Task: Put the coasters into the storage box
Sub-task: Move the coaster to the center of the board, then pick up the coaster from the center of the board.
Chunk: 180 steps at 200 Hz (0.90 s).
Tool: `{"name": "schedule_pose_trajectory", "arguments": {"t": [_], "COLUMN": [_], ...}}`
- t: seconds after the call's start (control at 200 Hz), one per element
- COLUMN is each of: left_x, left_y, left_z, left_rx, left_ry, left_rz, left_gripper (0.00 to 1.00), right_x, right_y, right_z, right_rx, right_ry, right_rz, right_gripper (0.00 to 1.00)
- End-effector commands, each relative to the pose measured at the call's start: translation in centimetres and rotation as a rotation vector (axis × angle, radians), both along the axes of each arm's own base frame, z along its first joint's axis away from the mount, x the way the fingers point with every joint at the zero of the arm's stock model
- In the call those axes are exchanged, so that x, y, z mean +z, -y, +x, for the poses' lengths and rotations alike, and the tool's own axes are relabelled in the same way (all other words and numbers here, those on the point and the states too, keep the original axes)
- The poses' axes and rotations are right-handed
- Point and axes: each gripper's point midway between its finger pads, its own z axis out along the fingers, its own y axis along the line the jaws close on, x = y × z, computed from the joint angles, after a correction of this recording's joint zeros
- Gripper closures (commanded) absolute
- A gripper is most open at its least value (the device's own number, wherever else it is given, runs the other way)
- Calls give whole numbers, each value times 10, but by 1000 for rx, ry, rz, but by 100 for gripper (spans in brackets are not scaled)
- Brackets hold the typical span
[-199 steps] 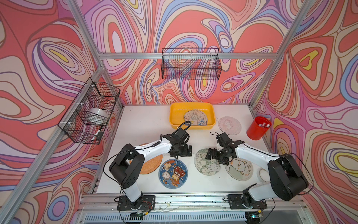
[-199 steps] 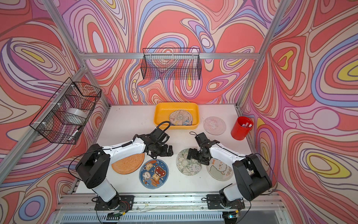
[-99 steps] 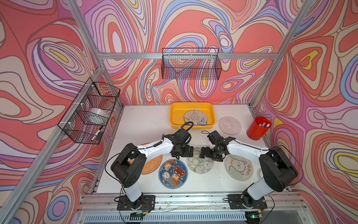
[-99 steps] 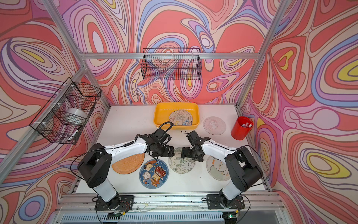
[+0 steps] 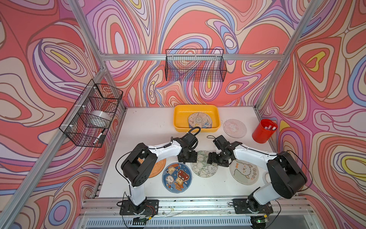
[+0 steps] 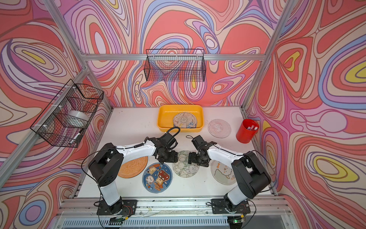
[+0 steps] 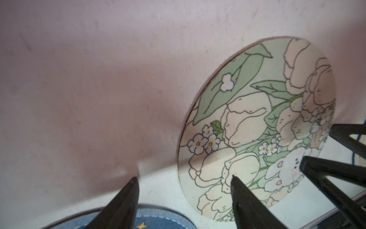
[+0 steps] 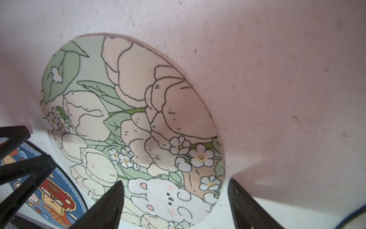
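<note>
The floral coaster (image 5: 204,168) lies flat and print up on the table (image 5: 142,126), between the two grippers and well short of the box (image 5: 176,118). Against a second ago it sits a little nearer the left arm (image 5: 164,150), and the sheep coaster (image 5: 244,173) shows more from under the right arm (image 5: 251,156). Being round, it has no long axis; its rabbit is on the side toward the right gripper (image 8: 175,181). That gripper's fingers (image 8: 107,204) stand spread across the rim, pinching nothing. The left gripper (image 7: 184,178) has its fingers (image 7: 122,202) spread likewise, one tip over the disc and one over bare table. We cannot tell whether any tip touches. The blue coaster (image 5: 176,177) lies just beside it, and the orange coaster (image 5: 159,168) is half hidden under the left arm. The stack (image 5: 199,120) in the box is too small to count, and a pale disc (image 5: 265,176) behind the right arm is mostly covered.
</note>
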Motion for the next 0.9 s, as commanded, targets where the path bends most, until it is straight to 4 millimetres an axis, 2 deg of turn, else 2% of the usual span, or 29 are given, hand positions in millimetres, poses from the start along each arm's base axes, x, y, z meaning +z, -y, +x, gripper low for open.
{"name": "schedule_pose_trajectory", "arguments": {"t": [0.0, 0.28, 0.476, 0.681, 0.896], "left_x": [-4, -8, -10, -9, -6], "left_y": [3, 7, 7, 8, 7], "left_z": [-4, -9, -10, -10, -10], "left_rx": [-25, -40, -41, -41, -33], "left_ry": [-28, -53, -58, -60, -50], "left_rz": [25, 34, 36, 31, 22], "left_gripper": [31, 43, 46, 47, 46], "right_x": [-14, -20, -21, -21, -16], "right_y": [-2, 0, 0, -2, -2], "right_z": [-3, -5, -5, -2, -1], "right_rx": [-3, -9, -11, -9, -14], "right_ry": [-23, -33, -35, -29, -19], "right_rz": [-1, -10, -11, -4, -1], "right_gripper": [21, 28, 39, 59, 91]}}
